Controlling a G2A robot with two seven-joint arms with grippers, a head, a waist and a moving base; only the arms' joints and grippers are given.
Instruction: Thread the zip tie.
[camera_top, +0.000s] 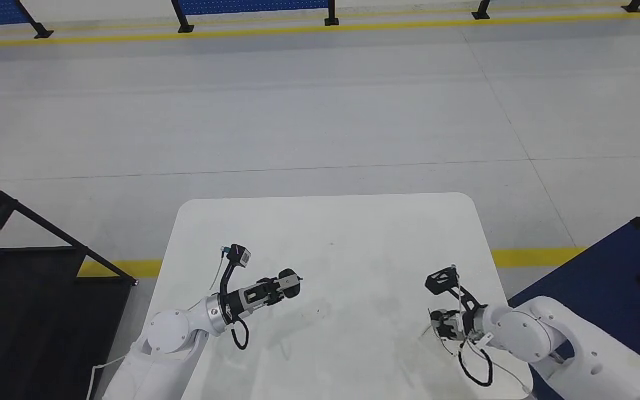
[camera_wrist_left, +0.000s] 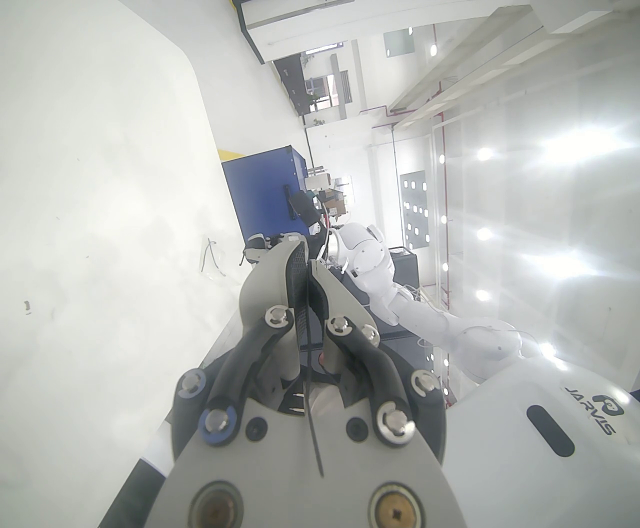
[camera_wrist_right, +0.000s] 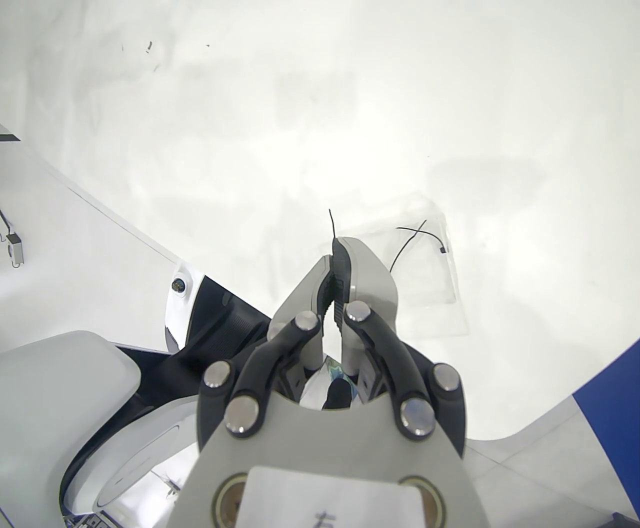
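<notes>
Left gripper (camera_wrist_left: 305, 256): closed on black zip tie (camera_wrist_left: 311, 400), over worktop's (camera_top: 330, 230) near-left part.
Right gripper (camera_wrist_right: 334, 250): closed on thin black strip (camera_wrist_right: 331, 222), near right edge.
Loose zip tie (camera_wrist_right: 416, 233): lying on clear bag (camera_wrist_right: 430, 290) beside it.

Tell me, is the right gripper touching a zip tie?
Touching. The right wrist view shows the right gripper shut on the zip tie, tip sticking out.
</notes>
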